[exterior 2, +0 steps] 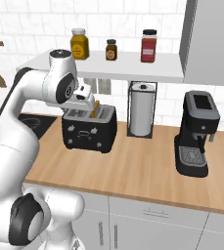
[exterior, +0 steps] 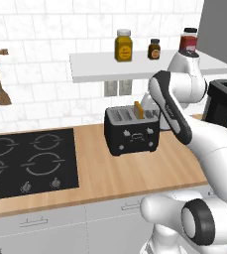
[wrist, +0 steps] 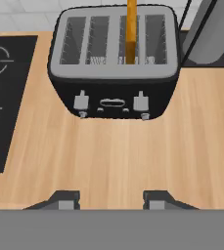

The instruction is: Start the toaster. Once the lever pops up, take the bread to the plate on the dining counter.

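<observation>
The black boxy toaster with silver-grey slots sat at the top centre of the hand view, on the light wooden worktop. A thin golden-brown bread slice stood upright in its third slot from the left. The two-finger gripper, at the bottom centre, had its jaws apart, holding nothing.
</observation>
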### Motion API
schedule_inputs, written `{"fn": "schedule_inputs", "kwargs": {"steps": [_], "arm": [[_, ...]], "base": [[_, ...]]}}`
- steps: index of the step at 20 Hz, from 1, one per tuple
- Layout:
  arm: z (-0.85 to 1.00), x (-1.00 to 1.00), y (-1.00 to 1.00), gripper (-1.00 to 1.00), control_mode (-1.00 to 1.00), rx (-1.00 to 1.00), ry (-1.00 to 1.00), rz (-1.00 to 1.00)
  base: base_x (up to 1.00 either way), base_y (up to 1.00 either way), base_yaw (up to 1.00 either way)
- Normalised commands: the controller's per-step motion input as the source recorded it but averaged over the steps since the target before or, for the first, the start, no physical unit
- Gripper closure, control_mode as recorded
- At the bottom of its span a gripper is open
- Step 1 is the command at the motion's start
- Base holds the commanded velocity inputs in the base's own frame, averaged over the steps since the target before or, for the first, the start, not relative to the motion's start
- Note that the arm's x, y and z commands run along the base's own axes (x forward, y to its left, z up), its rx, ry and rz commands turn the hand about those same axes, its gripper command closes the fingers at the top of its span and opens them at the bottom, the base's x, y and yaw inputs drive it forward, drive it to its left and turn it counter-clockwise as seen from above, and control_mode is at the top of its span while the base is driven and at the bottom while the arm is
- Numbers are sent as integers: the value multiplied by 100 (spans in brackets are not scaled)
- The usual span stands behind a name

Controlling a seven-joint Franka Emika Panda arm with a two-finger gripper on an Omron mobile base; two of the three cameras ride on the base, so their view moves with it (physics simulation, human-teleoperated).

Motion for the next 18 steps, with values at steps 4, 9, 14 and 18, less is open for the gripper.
{"fn": "schedule_inputs", "kwargs": {"steps": [4,9,14,18], "arm": [[-7,-13,-9,-100,-100,0,0,0],[-33,-7,-30,-100,-100,0,0,0],[-43,0,-11,-100,-100,0,0,0],[-46,11,-3,100,-100,0,0,0]], "base": [[0,0,0],[0,0,0],[0,0,0],[0,0,0]]}}
